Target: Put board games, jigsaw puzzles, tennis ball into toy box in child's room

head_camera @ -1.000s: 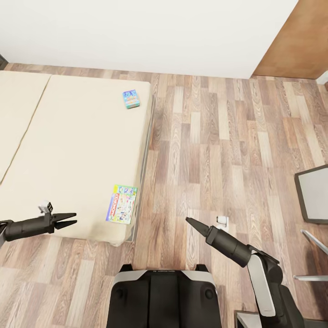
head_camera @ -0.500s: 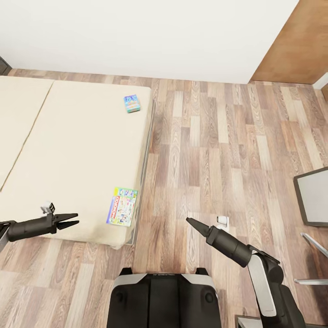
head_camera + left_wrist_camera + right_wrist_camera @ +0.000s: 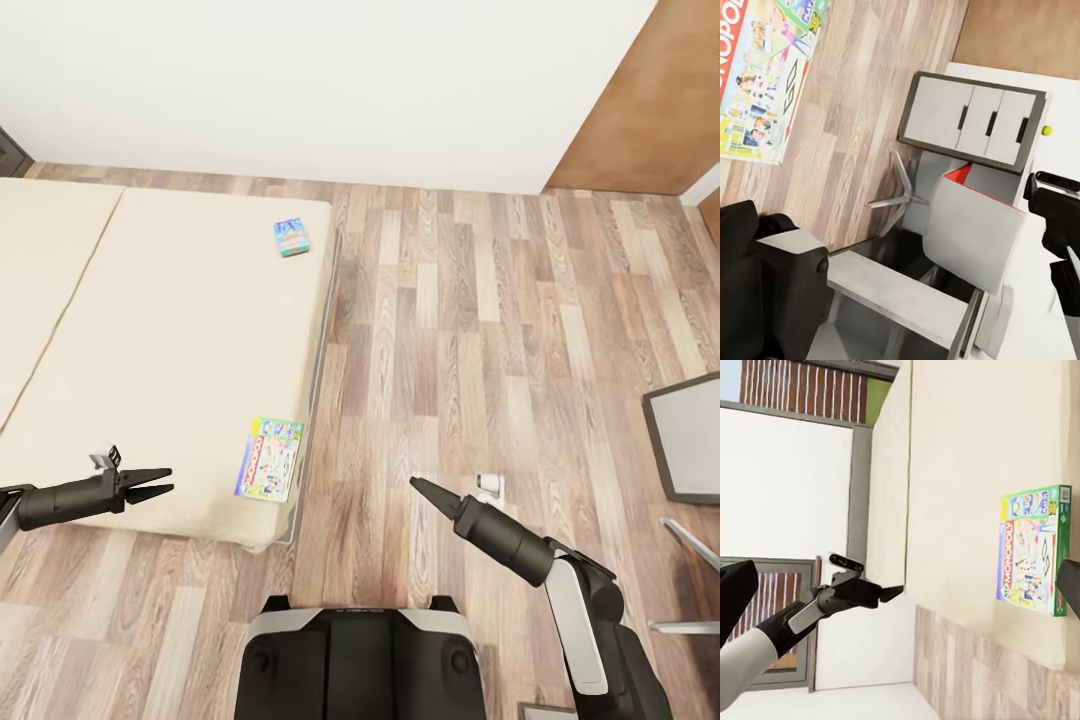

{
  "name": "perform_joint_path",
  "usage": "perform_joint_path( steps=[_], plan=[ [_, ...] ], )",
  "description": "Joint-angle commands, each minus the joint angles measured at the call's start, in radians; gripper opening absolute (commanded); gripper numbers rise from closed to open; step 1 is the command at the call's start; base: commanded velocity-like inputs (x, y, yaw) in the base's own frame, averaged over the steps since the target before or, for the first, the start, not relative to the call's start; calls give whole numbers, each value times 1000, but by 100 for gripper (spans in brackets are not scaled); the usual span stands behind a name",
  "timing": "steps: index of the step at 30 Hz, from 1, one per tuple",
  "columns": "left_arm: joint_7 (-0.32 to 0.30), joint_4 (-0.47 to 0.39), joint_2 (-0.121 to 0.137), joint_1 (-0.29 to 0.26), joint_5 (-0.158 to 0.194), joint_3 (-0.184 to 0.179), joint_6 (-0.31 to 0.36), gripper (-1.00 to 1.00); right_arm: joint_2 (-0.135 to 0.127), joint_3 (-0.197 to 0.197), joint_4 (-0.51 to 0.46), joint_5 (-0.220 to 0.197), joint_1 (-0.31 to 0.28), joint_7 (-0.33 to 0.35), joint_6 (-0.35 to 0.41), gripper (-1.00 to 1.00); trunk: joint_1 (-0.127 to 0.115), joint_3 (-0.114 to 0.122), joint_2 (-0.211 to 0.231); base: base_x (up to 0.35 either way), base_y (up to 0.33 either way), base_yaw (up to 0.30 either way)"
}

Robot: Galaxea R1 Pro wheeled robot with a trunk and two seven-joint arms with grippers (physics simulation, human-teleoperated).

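Two board games lie on the bed's cream mattress [image 3: 170, 330]. The green-edged MONOPOLY box [image 3: 270, 458] sits near the foot corner and also shows in the wrist views [image 3: 765, 67] [image 3: 1035, 547]. A smaller blue box [image 3: 290, 237] lies at the far edge. My left gripper [image 3: 165, 483] is open over the mattress's near edge, left of the MONOPOLY box. My right gripper [image 3: 413, 483] is open above the floor. The tennis ball [image 3: 1046, 130] rests on the white table [image 3: 1061, 90]. The toy box and jigsaw puzzles are out of view.
Wood plank floor [image 3: 460, 330] spreads between bed and desk. The desk's grey drawer unit [image 3: 690, 440] [image 3: 971, 120] stands at the right, with the red-and-white swivel chair [image 3: 975, 225] and its metal legs [image 3: 690, 540] beside it. A small white camera sits on my right wrist.
The whole picture has slid down slightly, so the camera moved. Both arms keep their pose and nothing on the bed has shifted.
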Motion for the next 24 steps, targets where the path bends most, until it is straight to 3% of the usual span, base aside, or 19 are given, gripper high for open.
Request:
perform_joint_path(
  steps=[1,24],
  plan=[
    [-4,0,0,0,0,0,11,100,1,-2,-1,-2,0,2,6,100,1,1,-1,0,0,0],
    [-4,0,-1,0,-2,0,11,100,4,-1,-4,5,0,-3,4,100,1,38,-1,0,0,41]
  ],
)
